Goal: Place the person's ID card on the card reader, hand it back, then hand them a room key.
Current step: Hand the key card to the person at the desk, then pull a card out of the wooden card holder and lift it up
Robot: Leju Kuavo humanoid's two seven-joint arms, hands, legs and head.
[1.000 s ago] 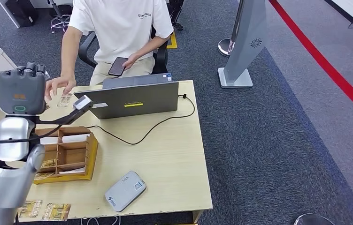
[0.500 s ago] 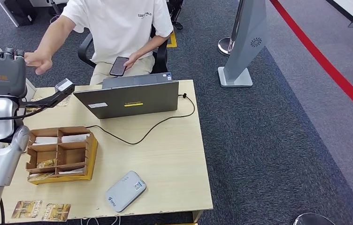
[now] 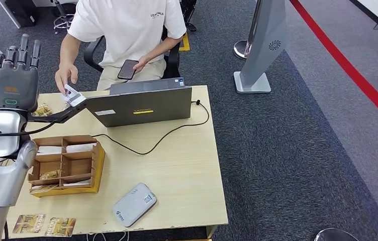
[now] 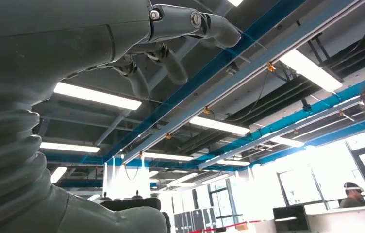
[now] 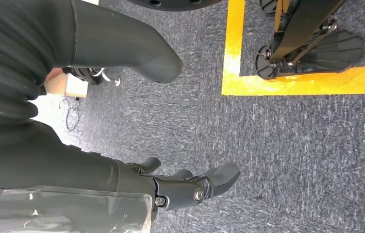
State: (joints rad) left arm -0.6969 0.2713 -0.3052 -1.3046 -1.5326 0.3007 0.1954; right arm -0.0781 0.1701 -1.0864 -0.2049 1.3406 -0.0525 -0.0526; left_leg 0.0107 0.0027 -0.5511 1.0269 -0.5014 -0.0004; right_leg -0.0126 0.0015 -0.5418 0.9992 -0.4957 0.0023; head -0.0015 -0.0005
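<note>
the table [image 3: 187, 165] carries a laptop [image 3: 142, 105], a card tray [image 3: 98, 165] and the reader [image 3: 134, 204] near its front edge. the left hand [image 3: 13, 75] is raised beside the person [image 3: 126, 30], fingers straight up and apart, holding nothing. the right hand [image 5: 185, 187] hangs over the floor, fingers loosely apart, empty. the card [image 3: 72, 93] seems pinched in the person's hand [image 3: 66, 78], though it's small and hard to confirm. half a second ago that hand was up by the robot's. risk: the lifted arm could clip the laptop lid when it comes down for a key.
</note>
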